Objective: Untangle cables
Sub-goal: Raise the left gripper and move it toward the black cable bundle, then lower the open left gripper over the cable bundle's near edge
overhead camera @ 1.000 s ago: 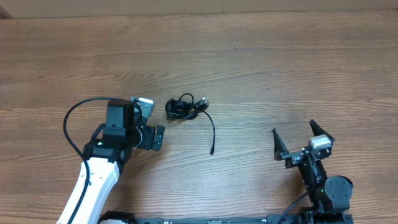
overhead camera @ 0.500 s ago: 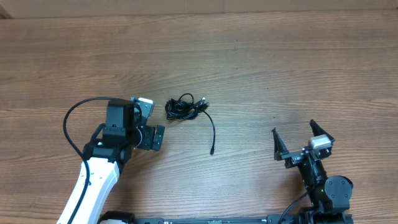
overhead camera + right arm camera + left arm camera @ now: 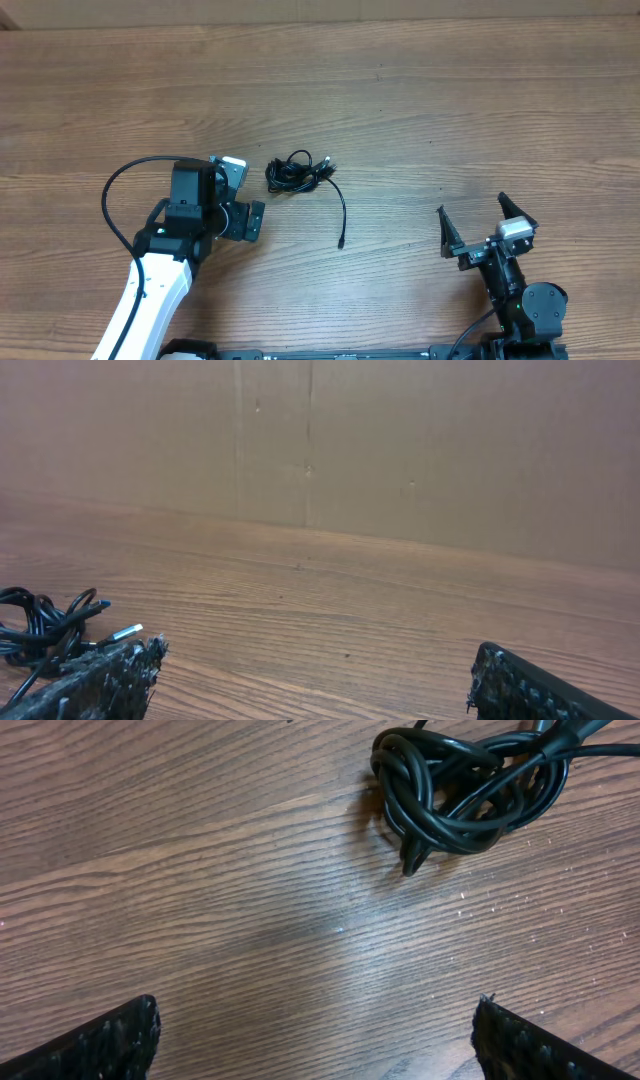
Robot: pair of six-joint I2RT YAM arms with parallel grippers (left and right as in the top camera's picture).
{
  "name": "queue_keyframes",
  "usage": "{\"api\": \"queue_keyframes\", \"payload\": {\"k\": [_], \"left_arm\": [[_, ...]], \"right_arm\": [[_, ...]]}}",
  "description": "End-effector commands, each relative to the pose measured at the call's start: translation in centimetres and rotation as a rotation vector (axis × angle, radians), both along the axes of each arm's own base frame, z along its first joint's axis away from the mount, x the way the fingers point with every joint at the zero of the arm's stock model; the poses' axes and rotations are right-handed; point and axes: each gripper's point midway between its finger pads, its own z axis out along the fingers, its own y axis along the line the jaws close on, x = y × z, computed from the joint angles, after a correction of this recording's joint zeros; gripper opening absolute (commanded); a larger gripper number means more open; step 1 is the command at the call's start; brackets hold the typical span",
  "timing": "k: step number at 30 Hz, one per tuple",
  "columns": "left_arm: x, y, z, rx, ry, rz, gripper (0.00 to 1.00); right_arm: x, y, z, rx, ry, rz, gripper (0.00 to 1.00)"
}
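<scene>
Nothing moved in the last second: the cables [image 3: 298, 172] stayed knotted on the bench [image 3: 450, 100] just right of the left hand [image 3: 243, 193], which like the right hand [image 3: 480, 222] sat released and empty, so untangling hadn't begun.

Thin black cables [image 3: 296, 172] bunched in a small knot on the wooden table; one loose end curves down, ending in a plug.

Only bare table [image 3: 420, 90] lies between the left tool [image 3: 246, 193] and the cables [image 3: 296, 172] just beside it.
</scene>
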Motion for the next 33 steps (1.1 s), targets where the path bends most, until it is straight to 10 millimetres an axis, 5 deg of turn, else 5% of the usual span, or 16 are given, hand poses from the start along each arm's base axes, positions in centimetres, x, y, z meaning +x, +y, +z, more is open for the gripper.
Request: {"api": "queue_keyframes", "payload": {"k": [1,22,33], "left_arm": [[0.9,-0.2,1.0,0.012,-0.033,-0.019,1.0],[0.9,-0.3,1.1,0.01,-0.036,-0.02,1.0],[1.0,-2.1,1.6,-0.079,-0.047,-0.078,1.0]], "right_arm": [[0.0,-0.2,-0.2,0.006,0.0,-0.008,1.0],[0.0,-0.2,-0.2,0.006,-0.001,-0.008,1.0],[0.0,-0.2,-0.2,0.006,-0.001,-0.008,1.0]]}}
